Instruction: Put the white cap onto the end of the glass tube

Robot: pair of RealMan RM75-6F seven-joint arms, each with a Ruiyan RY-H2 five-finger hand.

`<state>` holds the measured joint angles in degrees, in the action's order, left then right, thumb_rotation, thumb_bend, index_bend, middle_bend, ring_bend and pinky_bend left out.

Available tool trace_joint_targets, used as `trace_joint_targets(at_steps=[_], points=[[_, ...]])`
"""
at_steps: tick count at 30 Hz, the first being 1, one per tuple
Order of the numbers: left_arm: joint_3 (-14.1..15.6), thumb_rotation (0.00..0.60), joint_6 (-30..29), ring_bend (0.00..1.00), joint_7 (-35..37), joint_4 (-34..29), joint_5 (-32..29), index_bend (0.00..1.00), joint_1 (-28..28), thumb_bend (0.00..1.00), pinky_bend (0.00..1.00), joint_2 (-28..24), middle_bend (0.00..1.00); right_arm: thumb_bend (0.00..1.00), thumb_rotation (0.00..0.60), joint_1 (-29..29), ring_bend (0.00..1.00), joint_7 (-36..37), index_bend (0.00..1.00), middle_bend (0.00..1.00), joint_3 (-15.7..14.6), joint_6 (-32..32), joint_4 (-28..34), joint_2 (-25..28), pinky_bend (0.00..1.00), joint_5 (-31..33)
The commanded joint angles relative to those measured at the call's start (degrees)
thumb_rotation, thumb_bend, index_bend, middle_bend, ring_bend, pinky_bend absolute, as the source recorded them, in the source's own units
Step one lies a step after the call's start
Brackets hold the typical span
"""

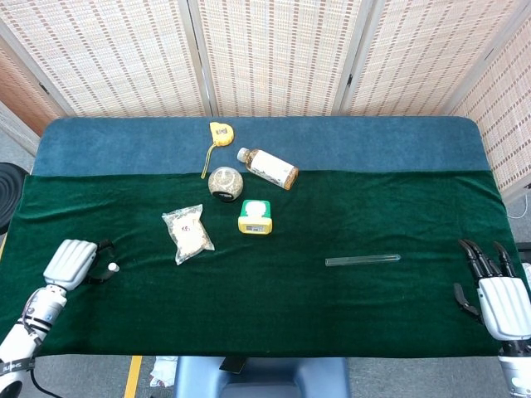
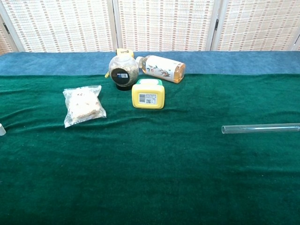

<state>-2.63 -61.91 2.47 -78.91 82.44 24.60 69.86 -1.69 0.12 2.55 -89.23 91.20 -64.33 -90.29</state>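
**Left hand closing at the cap; tube not yet approached**

The left hand (image 1: pixel 71 262) sits low over the near-left edge of the green cloth (image 1: pixel 274 315), knuckles up and fingers curled under. The white cap (image 1: pixel 112 267) shows just beside its thumb side, at the fingertips. Contact cannot be confirmed from the head view, so whether the cap is pinched or only flanked cannot be told. In the chest view the cap appears only as a pale sliver at the left frame edge, and the hand itself is out of frame.

Right of the left hand, and apart from it, lies a clear packet (image 1: pixel 188 234) of pale contents. Beyond it stand a yellow-lidded container (image 1: pixel 255 216), a round jar (image 1: pixel 225 182), an amber bottle (image 1: pixel 267 167) on its side and a yellow tape measure (image 1: pixel 217 133). None of these belongs to the task.

The glass tube (image 1: pixel 362 260) lies flat on the cloth, lengthwise left to right, well apart from the left hand and nearer the right hand (image 1: pixel 498 298). Its left end points toward the cap side, which probably suits an approach from the left.

The right hand hovers above the near-right table edge, fingers spread and extended, holding nothing. It is probably positioned to lift or steady the tube.
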Motion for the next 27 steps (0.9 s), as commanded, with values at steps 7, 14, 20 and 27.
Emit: trace_joint_targets(at_steps=[7, 14, 20, 27], points=[[0.8, 0.600, 2.6, 0.95, -2.6, 4.7, -1.8, 0.45, 0.8, 0.29, 0.90, 4.0, 1.00, 0.52, 0.600, -0.1, 0.29, 0.3, 0.06, 0.16, -0.1, 0.4, -0.1, 0.0, 0.00, 0.1], [1.0, 0.600, 3.8, 0.94, -3.4, 5.7, -2.7, 0.47, 1.1, 0.31, 0.90, 5.1, 1.00, 0.52, 0.600, -0.3, 0.29, 0.4, 0.06, 0.16, -0.2, 0.8, -0.2, -0.2, 0.00, 0.1], [0.9, 0.600, 4.6, 0.94, -3.9, 7.6, -3.3, 0.47, 1.5, 0.33, 0.90, 6.4, 1.00, 0.52, 0.600, -0.3, 0.29, 0.4, 0.06, 0.16, -0.1, 0.7, -0.3, -0.1, 0.00, 0.3], [0.9, 0.600, 5.4, 0.94, -4.2, 8.7, -4.1, 0.47, 1.7, 0.35, 0.90, 6.8, 1.00, 0.52, 0.600, -0.1, 0.30, 0.6, 0.06, 0.16, -0.3, 0.8, -0.4, -0.3, 0.00, 0.5]])
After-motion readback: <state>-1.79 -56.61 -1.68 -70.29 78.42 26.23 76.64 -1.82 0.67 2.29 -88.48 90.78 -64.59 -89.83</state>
